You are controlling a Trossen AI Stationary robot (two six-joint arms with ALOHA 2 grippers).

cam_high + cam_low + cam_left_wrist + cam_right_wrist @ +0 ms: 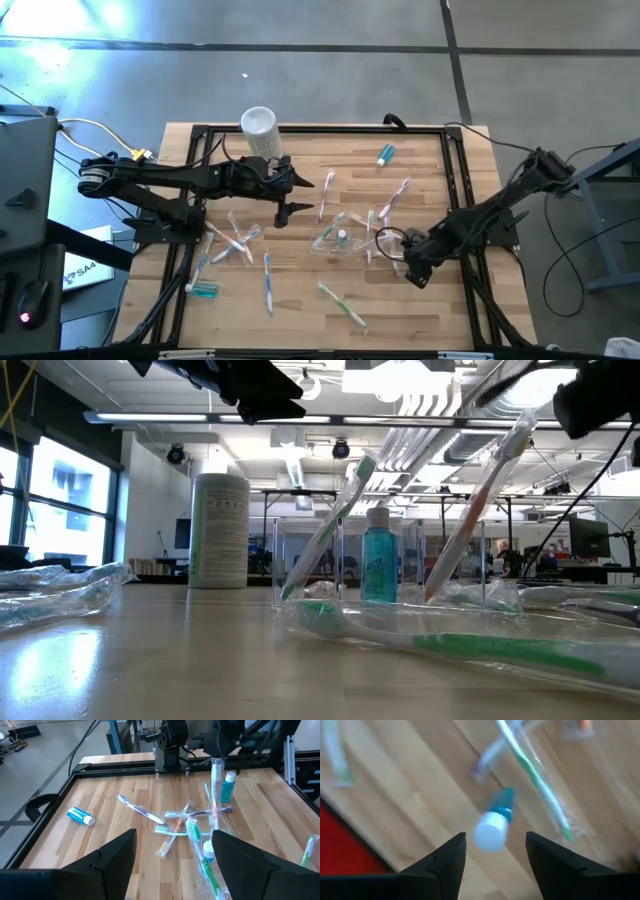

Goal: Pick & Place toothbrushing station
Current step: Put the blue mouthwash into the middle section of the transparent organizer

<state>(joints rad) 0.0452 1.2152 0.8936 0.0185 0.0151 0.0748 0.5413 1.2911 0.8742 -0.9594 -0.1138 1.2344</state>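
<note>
The clear cup [338, 242] stands on the wooden table right of centre. It holds a green toothbrush [330, 525], a pink one [478, 495] and a teal toothpaste tube [380, 565], which stands upright. My right gripper [421, 262] hangs just right of the cup, open. In the right wrist view its fingers stand on either side of another teal tube's white cap [490, 834] without touching it. My left gripper [300, 196] is open and empty above the table, left of the cup. Several toothbrushes [268, 282] lie loose on the table.
A tall white cylinder [259, 125] stands at the far edge, close to my left arm. Teal tubes lie at the far right [386, 153] and near left [203, 290]. Wrapped toothbrushes lie left of the cup [230, 240] and near the front [342, 305]. A black frame [455, 180] rims the table.
</note>
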